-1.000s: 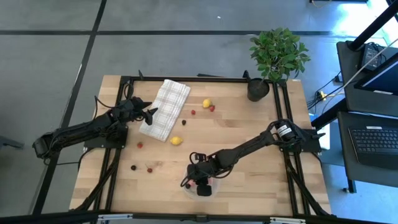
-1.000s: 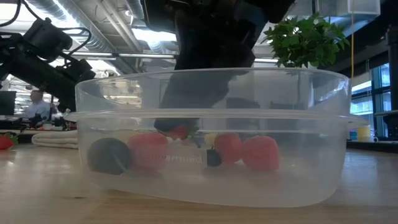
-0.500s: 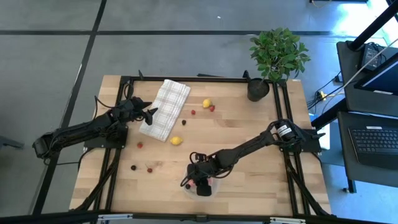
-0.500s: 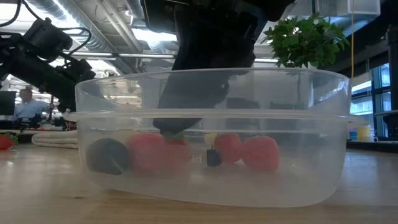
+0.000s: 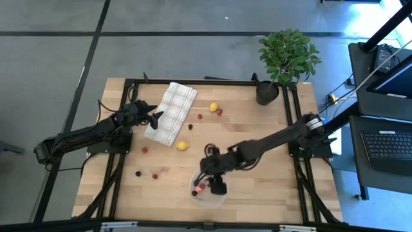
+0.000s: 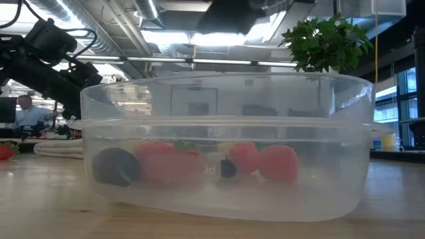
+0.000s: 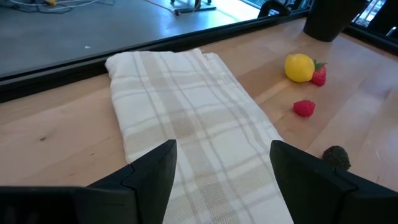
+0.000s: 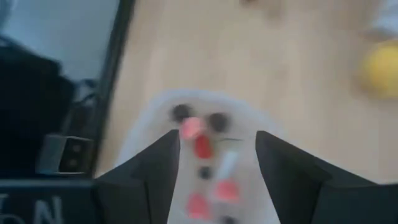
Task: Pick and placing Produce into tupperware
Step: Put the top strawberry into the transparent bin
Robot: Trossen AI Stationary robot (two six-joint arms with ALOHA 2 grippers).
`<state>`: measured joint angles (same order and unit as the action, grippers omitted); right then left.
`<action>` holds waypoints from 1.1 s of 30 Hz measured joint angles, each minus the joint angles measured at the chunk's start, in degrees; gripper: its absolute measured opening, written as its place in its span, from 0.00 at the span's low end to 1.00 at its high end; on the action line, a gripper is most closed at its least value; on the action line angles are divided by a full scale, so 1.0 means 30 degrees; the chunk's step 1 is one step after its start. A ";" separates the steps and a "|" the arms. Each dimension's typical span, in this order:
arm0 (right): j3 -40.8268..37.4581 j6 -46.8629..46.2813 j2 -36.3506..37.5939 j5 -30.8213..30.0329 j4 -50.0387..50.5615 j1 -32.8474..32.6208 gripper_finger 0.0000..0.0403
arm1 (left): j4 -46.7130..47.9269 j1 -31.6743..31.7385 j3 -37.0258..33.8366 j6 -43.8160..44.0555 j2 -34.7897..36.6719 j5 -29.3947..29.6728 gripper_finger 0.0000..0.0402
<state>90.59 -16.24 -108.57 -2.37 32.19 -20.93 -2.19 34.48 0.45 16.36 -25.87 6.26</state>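
The tupperware, a small clear round bowl, stands near the table's front edge and fills the low view. Several red and dark produce pieces lie on its bottom. My right gripper hangs open above it with nothing between its fingers. More produce lies loose on the wood: two yellow lemons and red and dark berries. My left gripper waits open at the table's left, over the checked cloth.
A potted plant in a black pot stands at the far right corner. Black frame rails run along the table's sides. Bare wood lies between the cloth and the tupperware. A person sits in the room behind the table.
My right gripper has risen out of the tupperware, clear above its rim, and drawn slightly toward the table's right. The red piece that hung at its fingertips now lies on the bottom among the other pieces. My left arm has kept still.
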 joint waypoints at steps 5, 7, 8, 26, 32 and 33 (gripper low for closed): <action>0.0000 0.1528 0.1849 -0.3659 0.2564 0.0945 0.53 | 0.0032 -0.0003 0.0000 0.0022 0.0000 0.0000 0.62; 0.0000 0.1738 0.2343 -0.3873 0.3701 0.1678 0.53 | 0.0084 -0.0006 0.0000 0.0029 0.0000 -0.0005 0.62; 0.0000 0.1927 0.2511 -0.3883 0.4193 0.2078 0.53 | 0.0084 -0.0005 0.0000 0.0036 0.0000 0.0000 0.62; -0.0007 0.8101 0.2758 -0.2887 0.7666 1.0945 0.53 | 0.0310 -0.0006 -0.0004 0.0015 0.0000 -0.0539 0.62; -0.0013 0.8132 0.2758 -0.2826 0.7548 1.1557 0.53 | 0.0310 0.0001 0.0000 0.0015 0.0000 -0.0510 0.62; -0.0015 0.8119 0.2758 -0.2832 0.7458 1.1593 0.53 | 0.0310 -0.0006 -0.0007 0.0015 0.0000 -0.0510 0.62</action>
<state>90.54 8.11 -100.29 -10.87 54.56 13.85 -1.26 34.46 0.43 16.40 -25.87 4.73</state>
